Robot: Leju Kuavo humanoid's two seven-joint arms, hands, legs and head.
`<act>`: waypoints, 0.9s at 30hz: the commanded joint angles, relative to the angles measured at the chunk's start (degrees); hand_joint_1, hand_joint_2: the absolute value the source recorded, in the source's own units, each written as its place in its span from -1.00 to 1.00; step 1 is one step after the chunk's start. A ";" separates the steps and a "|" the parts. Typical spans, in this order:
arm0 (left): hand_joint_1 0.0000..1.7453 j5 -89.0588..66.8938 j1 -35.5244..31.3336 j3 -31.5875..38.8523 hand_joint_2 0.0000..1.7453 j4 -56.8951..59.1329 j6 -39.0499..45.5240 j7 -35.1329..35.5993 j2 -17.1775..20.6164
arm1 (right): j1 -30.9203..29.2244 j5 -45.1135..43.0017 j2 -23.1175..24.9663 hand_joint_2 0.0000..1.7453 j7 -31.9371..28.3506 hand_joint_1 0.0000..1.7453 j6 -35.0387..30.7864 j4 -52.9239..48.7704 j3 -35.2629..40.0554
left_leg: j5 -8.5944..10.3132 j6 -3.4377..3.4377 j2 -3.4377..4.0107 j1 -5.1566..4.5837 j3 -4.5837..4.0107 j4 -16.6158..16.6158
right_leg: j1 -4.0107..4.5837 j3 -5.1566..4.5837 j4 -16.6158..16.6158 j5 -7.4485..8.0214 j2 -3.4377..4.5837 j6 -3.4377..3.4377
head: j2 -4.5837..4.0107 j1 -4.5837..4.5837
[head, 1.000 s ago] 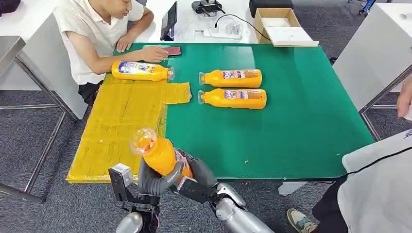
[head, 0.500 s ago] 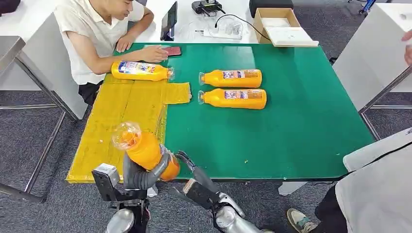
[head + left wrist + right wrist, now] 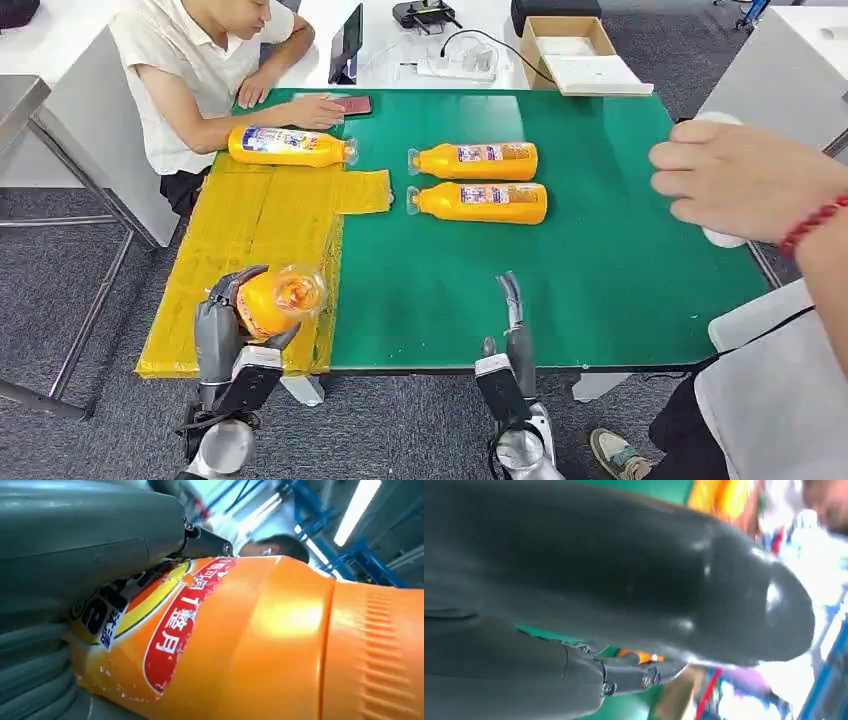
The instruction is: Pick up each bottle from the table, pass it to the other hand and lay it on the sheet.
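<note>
Left hand [image 3: 228, 325] grips an orange bottle [image 3: 272, 298] over the yellow sheet [image 3: 250, 235]; right hand [image 3: 512, 330] is empty, fingers straight.

An office-type test room is indicated: grey carpet [image 3: 80, 270] is laid, white desks [image 3: 60, 60] are set around a green-topped table [image 3: 620, 260], and a power strip [image 3: 455, 65] and cardboard box [image 3: 575, 50] are placed beyond its far edge.

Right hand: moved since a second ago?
Yes. The right hand let go of the bottle and swung right along the table's near edge.
</note>
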 commanded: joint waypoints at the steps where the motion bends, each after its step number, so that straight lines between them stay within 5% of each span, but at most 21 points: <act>1: 1.00 -24.36 -19.25 -1.54 1.00 37.20 -2.99 10.84 0.74 | 0.47 -3.90 2.54 -1.00 -3.14 -1.00 2.15 -5.73 -13.12 | 0.16 -0.05 -0.59 -0.07 0.12 -0.12 | -0.07 0.24 -0.02 -0.06 -0.55 -0.09 | 0.02 -0.02; 4: 1.00 -28.34 -27.66 -4.95 1.00 53.09 -8.01 17.22 0.57 | -1.42 -3.13 4.06 -1.00 -3.05 -1.00 5.21 -0.50 -10.15 | 0.17 -0.08 -0.38 0.00 0.10 -0.07 | 0.00 0.23 -0.02 0.02 -0.40 -0.09 | 0.02 0.02; 12: 1.00 -27.95 -27.99 -5.01 1.00 54.05 -7.44 16.77 0.64 | -1.73 -2.78 4.12 -1.00 -3.60 -1.00 4.71 0.46 -9.93 | 0.18 -0.13 -0.16 0.03 0.18 -0.05 | 0.02 0.24 0.06 0.03 -0.18 -0.10 | 0.00 -0.02; 18: 1.00 -29.38 -31.53 -5.31 1.00 59.72 -13.92 23.70 0.95 | -2.49 -2.59 5.50 -1.00 -3.64 -1.00 6.57 4.90 -7.31 | 0.19 -0.17 -0.05 0.06 0.21 -0.05 | 0.05 0.25 0.05 0.07 -0.09 -0.15 | 0.02 0.02; 19: 0.80 -29.25 -31.84 -5.11 1.00 60.20 -14.67 24.22 1.01 | -2.56 -2.66 5.61 -1.00 -3.75 -1.00 6.52 5.52 -7.18 | 0.19 -0.20 0.02 0.07 0.25 -0.09 | 0.06 0.26 0.03 0.09 -0.04 -0.19 | 0.02 0.00; 21: -0.84 -26.15 -31.81 -2.89 1.00 60.24 -17.65 22.33 0.74 | -2.70 -3.28 5.59 -1.00 -4.32 -1.00 6.25 6.44 -7.37 | 0.18 -0.16 0.01 0.06 0.29 -0.06 | 0.05 0.29 0.05 0.09 -0.02 -0.15 | 0.02 0.00; 22: -1.00 -24.42 -31.59 -1.80 1.00 59.85 -18.92 20.95 0.56 | -2.68 -3.54 5.48 -1.00 -4.35 -1.00 6.27 6.57 -7.44 | 0.19 -0.19 0.07 0.06 0.36 -0.09 | 0.05 0.33 0.05 0.10 -0.01 -0.19 | 0.02 0.02; 24: -1.00 -24.23 -31.38 -1.76 1.00 59.57 -19.07 20.73 0.58 | -2.67 -3.62 5.22 -1.00 -4.35 -1.00 6.38 6.59 -7.52 | 0.21 -0.21 0.11 0.06 0.45 -0.14 | 0.06 0.39 0.02 0.13 0.02 -0.21 | 0.02 0.00; 27: -1.00 -12.20 -29.84 4.47 1.00 56.88 -30.55 11.20 -0.40 | -2.62 -4.11 5.02 -1.00 -4.35 -1.00 6.98 6.75 -7.79 | 0.20 -0.18 0.04 0.04 0.48 -0.10 | 0.03 0.45 0.08 0.10 -0.02 -0.16 | 0.02 0.00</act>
